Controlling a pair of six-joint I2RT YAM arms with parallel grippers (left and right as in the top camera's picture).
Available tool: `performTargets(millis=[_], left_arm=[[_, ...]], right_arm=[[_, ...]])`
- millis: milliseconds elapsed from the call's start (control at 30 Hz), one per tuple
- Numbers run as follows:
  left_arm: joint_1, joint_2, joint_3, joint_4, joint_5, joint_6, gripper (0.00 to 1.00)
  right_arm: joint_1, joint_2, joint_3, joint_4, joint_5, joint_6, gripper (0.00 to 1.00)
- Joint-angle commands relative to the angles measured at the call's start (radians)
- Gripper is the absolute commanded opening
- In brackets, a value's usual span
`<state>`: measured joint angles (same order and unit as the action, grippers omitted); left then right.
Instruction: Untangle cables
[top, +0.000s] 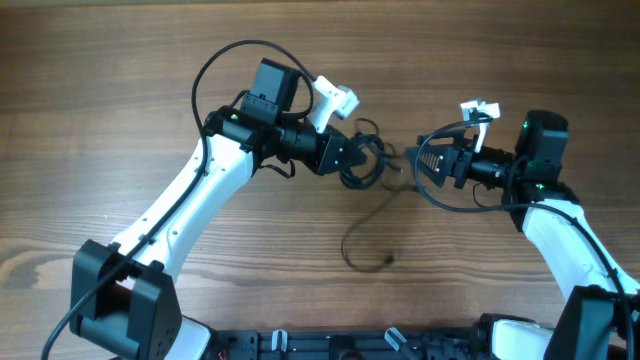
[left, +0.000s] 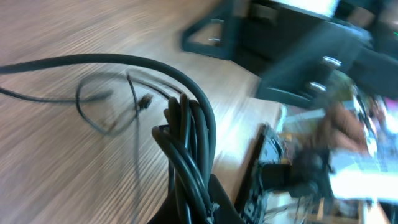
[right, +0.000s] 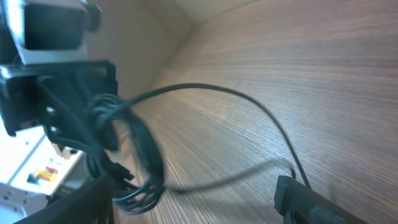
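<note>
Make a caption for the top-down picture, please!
The left gripper holds bunched black cables while the right gripper hovers open nearby.

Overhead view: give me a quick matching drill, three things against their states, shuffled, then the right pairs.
Things:
1. cable coil
2. trailing cord
3. right gripper

States:
A. open, fingers wide apart
B. lying slack on the table
C. clamped in the left gripper

Pairs: 1-C, 2-B, 3-A.
</note>
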<state>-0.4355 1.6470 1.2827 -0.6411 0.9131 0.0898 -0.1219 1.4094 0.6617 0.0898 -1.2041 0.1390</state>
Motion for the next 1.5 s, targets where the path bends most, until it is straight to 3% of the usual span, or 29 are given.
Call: performTargets(millis=[0,133,200,400,533,700,833,1133,1233,1333,1433,1467], left_arm=[[-0.001,-0.03,0.006,0.043,0.241,0.221,0.04],[-0.009,-0.03,0.006,0.061,0.307,0.221,0.04],[-0.025,-0.03,0.006,0.053,0.317,0.22,0.04],[-0.072,-0.03,0.006,0.052,0.256,0.22,0.04],[-0.063,-0.03,0.006,0.033,0.174,0.217,0.04],[-0.01,-0.03,0.006,-0.016,0.054,0.217,0.04],[0.017,-0.03,0.006,-0.014,0.058,0.217,0.04],[-0.031,-0.03,0.006,0.04,0.198,0.217,0.04],[-0.061,-0.03,0.006,0.039,0.198,0.217,0.04],[-0.084,-0.03,0.006,0.042,0.198,0.218,0.04],[-0.085,-0.03,0.006,0.05,0.196,0.217,0.04],[-0.077,-0.03,0.006,0.052,0.187,0.217,0.04]], right_arm=[[0.024,0.009,-0.001,0.0,-0.054,-0.063,0.83],[0.05,0.009,-0.001,0.014,-0.054,-0.061,0.81],[0.063,0.009,-0.001,0.027,-0.055,-0.06,0.75],[0.089,0.009,-0.001,0.027,-0.054,-0.06,0.7],[0.076,0.009,-0.001,0.028,-0.054,-0.057,0.72],[0.016,0.009,-0.001,0.025,-0.1,-0.043,0.84],[0.008,0.009,-0.001,0.037,-0.256,-0.088,0.85],[0.085,0.009,-0.001,0.079,-0.253,-0.087,0.82],[0.093,0.009,-0.001,0.099,-0.253,-0.086,0.73],[0.093,0.009,-0.001,0.101,-0.253,-0.083,0.56],[0.093,0.009,-0.001,0.1,-0.253,-0.084,0.14],[0.092,0.009,-0.001,0.1,-0.253,-0.084,0.04]])
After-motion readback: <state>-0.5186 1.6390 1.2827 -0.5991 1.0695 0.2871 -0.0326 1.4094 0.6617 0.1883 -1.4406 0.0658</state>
